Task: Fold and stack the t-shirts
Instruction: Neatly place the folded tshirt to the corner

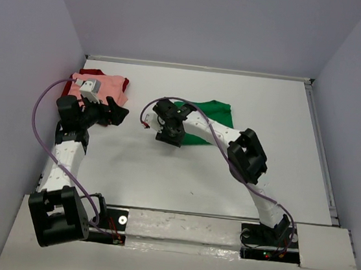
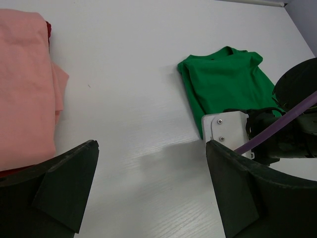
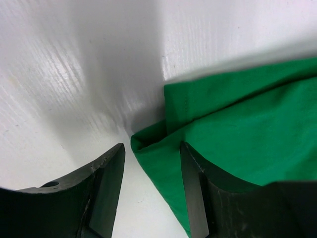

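Observation:
The bright green t-shirt (image 1: 213, 113) lies folded at the table's middle back, and its folded corner (image 3: 148, 144) sits between the fingers of my right gripper (image 3: 152, 166). That gripper is open, its jaws partly apart, with the right finger (image 3: 193, 173) over the cloth and the left finger on bare table. In the top view the right gripper (image 1: 169, 134) points down at the shirt's left edge. The salmon pink t-shirt (image 1: 104, 87) lies folded at the back left on the dark red t-shirt (image 1: 92, 72). My left gripper (image 1: 115, 113) hovers wide open and empty beside that stack.
Grey walls close the white table (image 1: 163, 172) on three sides. In the left wrist view the green t-shirt (image 2: 225, 82), the pink t-shirt (image 2: 25, 89) and the right arm's wrist with its purple cable (image 2: 282, 126) show, with bare table between.

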You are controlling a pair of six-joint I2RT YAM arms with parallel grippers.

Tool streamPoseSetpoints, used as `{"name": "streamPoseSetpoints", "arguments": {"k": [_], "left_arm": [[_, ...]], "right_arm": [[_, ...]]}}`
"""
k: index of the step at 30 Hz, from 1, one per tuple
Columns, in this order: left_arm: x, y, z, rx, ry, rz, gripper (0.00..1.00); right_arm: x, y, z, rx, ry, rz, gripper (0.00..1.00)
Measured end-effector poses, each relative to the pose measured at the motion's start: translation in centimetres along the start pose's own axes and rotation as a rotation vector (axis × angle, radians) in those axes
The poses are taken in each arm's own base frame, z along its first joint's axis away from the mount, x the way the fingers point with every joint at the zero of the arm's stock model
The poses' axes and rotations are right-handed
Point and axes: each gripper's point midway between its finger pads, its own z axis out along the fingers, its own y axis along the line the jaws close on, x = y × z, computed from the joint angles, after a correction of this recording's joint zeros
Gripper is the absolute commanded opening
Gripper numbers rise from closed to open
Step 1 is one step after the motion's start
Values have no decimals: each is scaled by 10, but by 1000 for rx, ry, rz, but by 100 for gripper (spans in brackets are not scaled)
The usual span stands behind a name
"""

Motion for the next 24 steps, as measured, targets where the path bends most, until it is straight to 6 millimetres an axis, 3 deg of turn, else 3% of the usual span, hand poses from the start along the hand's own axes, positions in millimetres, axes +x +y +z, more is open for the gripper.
{"name": "streamPoseSetpoints", "arguments": {"k": [9,18,20,21,24], "left_arm": [[0,0,0,0,0,0,99],[-1,0,0,-1,0,0,99],[-2,0,0,-1,-2,2,99],[-2,0,0,0,-2,2,99],[-3,-1,0,0,-2,2,99]], "right_arm": [[4,-11,2,61,20,-16,55],[13,-8,11,64,44,-21,54],[14,-7,12,62,48,-21,50],[14,-7,13,62,47,-18,37],[14,-6,13,61,48,-14,22]]}}
